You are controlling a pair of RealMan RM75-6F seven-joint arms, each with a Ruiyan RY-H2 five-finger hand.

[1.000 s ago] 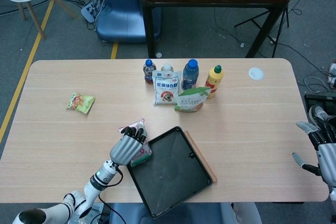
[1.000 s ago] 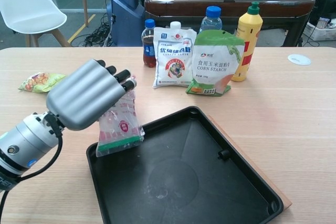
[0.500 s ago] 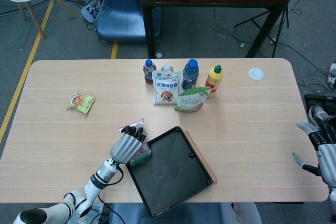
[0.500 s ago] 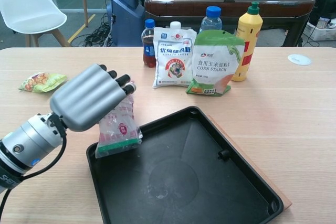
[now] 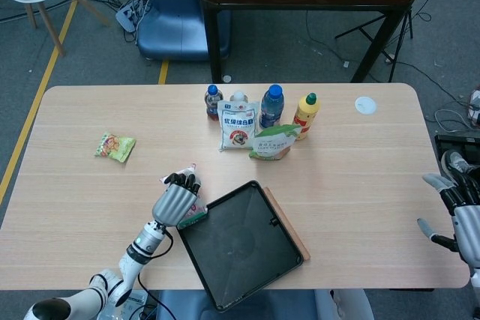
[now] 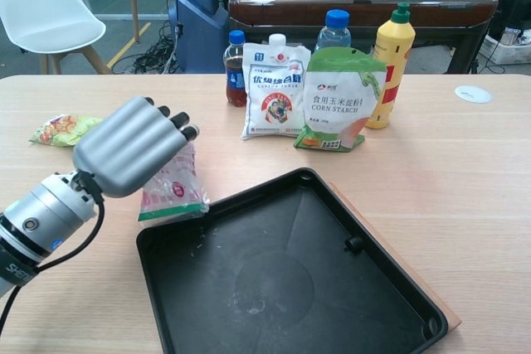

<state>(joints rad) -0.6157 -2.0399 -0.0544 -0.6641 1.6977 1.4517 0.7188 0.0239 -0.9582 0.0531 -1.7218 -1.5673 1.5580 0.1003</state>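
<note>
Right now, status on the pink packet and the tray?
Done: nothing is in the black tray yet. In hand: the left hand holds the pink snack packet upright on the table, just off the tray's left corner. Left: the packet is not on the tray. The right hand is open at the table's edge.

Left hand [image 6: 124, 157] with a smooth silver-grey shell over the back, ending in black fingers [image 6: 181, 118]; a silver cylindrical wrist ringed in black, small green and blue marks on it, a thin black cable looping beneath. Right hand [image 5: 459, 219] at the frame's edge, grey-white plates over dark fingers [image 5: 450, 196], on a pale grey forearm.
</note>
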